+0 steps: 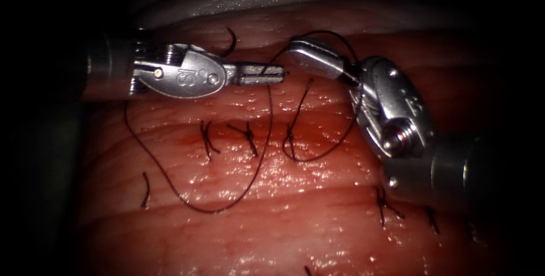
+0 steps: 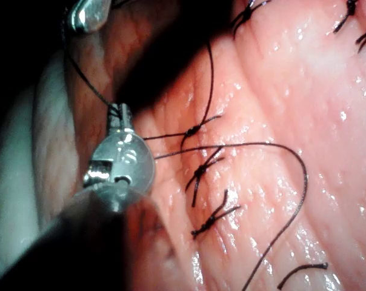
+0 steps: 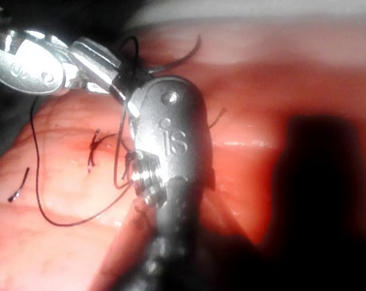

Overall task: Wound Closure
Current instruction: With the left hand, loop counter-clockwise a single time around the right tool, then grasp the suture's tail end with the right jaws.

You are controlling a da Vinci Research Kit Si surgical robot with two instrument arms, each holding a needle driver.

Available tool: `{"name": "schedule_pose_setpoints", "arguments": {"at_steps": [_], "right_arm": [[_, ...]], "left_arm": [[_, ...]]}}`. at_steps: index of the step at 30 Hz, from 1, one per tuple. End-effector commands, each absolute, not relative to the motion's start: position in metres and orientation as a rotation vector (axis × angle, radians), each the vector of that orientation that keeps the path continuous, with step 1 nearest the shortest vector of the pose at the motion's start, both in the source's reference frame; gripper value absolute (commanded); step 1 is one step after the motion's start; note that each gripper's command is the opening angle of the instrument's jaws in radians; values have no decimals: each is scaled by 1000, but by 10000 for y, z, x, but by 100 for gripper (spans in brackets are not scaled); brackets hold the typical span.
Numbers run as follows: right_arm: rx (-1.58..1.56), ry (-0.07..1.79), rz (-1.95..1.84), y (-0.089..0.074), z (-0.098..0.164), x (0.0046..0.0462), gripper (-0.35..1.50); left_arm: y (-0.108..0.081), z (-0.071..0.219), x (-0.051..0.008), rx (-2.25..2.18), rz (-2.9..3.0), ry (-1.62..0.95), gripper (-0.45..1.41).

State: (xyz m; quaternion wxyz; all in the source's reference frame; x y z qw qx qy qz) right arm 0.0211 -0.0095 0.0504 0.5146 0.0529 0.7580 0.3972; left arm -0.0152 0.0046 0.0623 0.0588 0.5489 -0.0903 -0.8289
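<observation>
Endoscope view: left claw closed on the thread, which loops down over the tissue and back up left. Right claw closed, with thread wrapped around it. Three knotted stitches lie along the cut, more at the near right. A curved dark piece, possibly the needle, lies beyond the left claw.

Left wrist view: left claw pinching thread beside the stitches.

Right wrist view: right claw with thread coiled around it.
</observation>
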Motion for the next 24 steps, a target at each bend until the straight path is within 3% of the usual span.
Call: {"name": "schedule_pose_setpoints", "arguments": {"at_steps": [1, 8, 13, 18, 22, 24], "right_arm": [[85, 1815, 958, -94, 509, 220, -35], [-64, 1657, 1122, -101, 519, 221, -35], [-95, 1546, 1286, -107, 520, 223, -18], [-72, 1391, 1430, -111, 522, 219, -20], [-21, 1303, 1493, -114, 535, 218, 36], [-12, 1269, 1506, -117, 546, 217, 53]], "left_arm": [[44, 628, -159, 1654, -2511, -276, -45], [16, 616, -160, 1639, -2508, -279, -45], [-6, 608, -169, 1608, -2515, -272, -45], [-28, 602, -173, 1578, -2524, -291, -45], [-43, 599, -173, 1558, -2527, -302, -45], [-49, 598, -174, 1541, -2536, -307, -45]]}}
